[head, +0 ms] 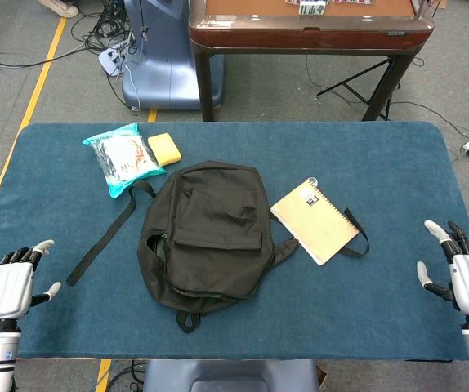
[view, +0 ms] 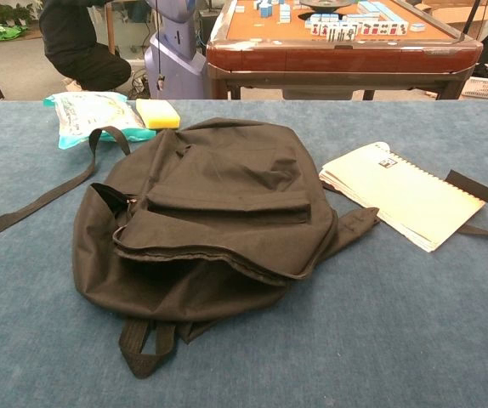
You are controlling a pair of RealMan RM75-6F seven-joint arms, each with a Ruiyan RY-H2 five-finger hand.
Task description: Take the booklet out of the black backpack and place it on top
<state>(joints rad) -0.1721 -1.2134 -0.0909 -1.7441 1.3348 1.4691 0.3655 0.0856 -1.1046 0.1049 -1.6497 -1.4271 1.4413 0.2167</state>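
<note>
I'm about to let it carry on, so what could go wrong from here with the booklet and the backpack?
1. The booklet lies on the table right of the black backpack, partly over a strap; lifting it might snag or drag that strap.
2. The backpack top is soft and rumpled, so a booklet placed there might slide off.
3. Both the left robot hand and right robot hand sit at the table's edges, a long reach.

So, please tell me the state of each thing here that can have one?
black backpack: lying flat, top opening unzipped
booklet: closed, outside the bag, lying on the table over a strap
plastic packet: lying flat beside the sponge
left hand: open, holding nothing
right hand: open, holding nothing
</note>
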